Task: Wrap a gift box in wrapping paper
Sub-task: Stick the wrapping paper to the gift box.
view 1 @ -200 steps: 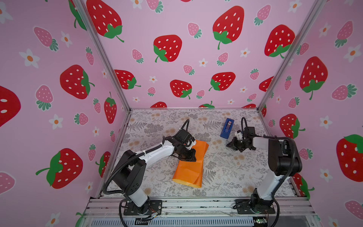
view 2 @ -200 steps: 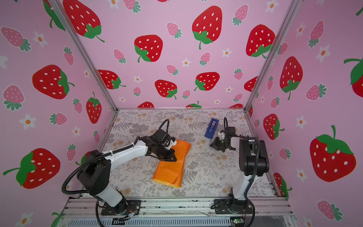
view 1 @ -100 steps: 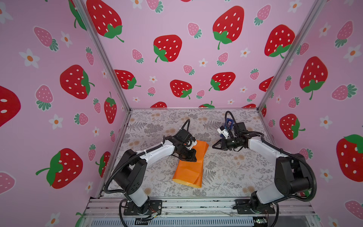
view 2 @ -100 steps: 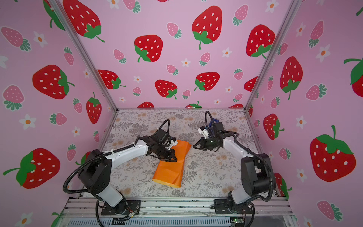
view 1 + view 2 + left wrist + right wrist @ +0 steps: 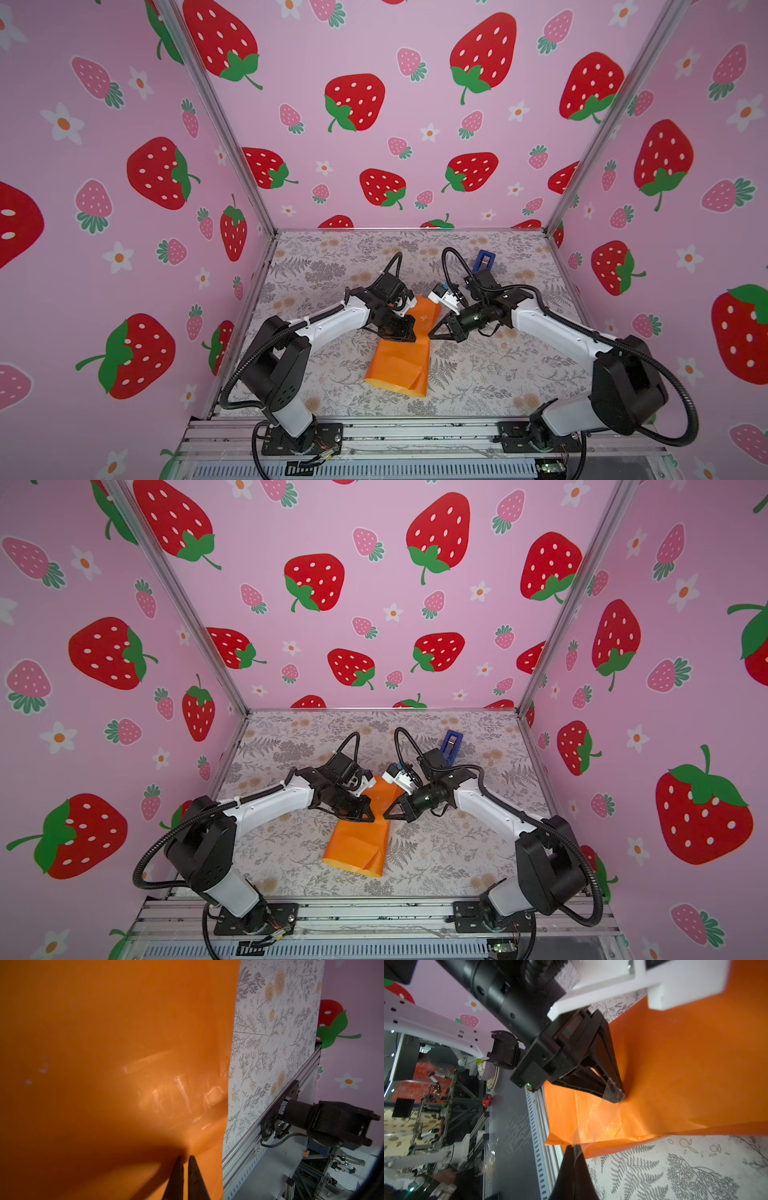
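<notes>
Right arm has swung in to the wrapping paper (image 5: 397, 368)
Left gripper (image 5: 409, 337) stays nearly closed, tapered black tips denting the glossy, creased orange sheet, a loose folded bundle mid-table on grey floral cloth (image 5: 478, 374). Right gripper (image 5: 431, 335), a second ago by the blue tape dispenser (image 5: 484, 261), now sits at the sheet's right edge, clamped on a clear strip (image 5: 576, 1136).

The left arm (image 5: 332, 322) and the right arm (image 5: 552, 332) have smooth white shells between bulky black joints, thick ribbed black cables (image 5: 693, 415), bolted black base plates (image 5: 328, 436), and a thin, pointed black left claw (image 5: 185, 1157) and right claw (image 5: 574, 1148).
</notes>
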`<move>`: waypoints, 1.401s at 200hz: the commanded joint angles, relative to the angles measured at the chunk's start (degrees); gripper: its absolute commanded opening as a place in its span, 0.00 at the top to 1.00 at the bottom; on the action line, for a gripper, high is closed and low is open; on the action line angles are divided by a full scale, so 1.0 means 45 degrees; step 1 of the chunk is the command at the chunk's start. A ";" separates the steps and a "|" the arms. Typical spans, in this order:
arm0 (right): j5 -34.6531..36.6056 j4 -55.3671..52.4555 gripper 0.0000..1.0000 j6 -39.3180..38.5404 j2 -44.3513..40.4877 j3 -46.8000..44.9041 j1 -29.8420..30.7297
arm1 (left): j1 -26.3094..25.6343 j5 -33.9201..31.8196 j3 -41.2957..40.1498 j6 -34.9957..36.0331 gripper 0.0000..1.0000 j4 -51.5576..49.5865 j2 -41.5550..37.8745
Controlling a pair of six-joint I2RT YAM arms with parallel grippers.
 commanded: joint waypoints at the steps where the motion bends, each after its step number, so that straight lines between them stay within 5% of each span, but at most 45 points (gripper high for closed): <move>1: -0.1358 -0.2140 1.00 -0.3359 0.1197 0.0914 -0.0034 | -0.0149 -0.0664 -0.0618 0.0163 0.90 -0.1063 0.0296; 59: -0.2513 -0.4658 1.00 -0.6451 0.4163 0.2956 -0.0015 | -0.0155 -0.0645 -0.0753 0.0121 0.91 -0.0934 0.0144; 280: -0.1234 -0.4104 1.00 -0.4190 0.6079 0.3177 -0.0408 | -0.0124 -0.0431 -0.0738 -0.0309 0.91 -0.0516 -0.0335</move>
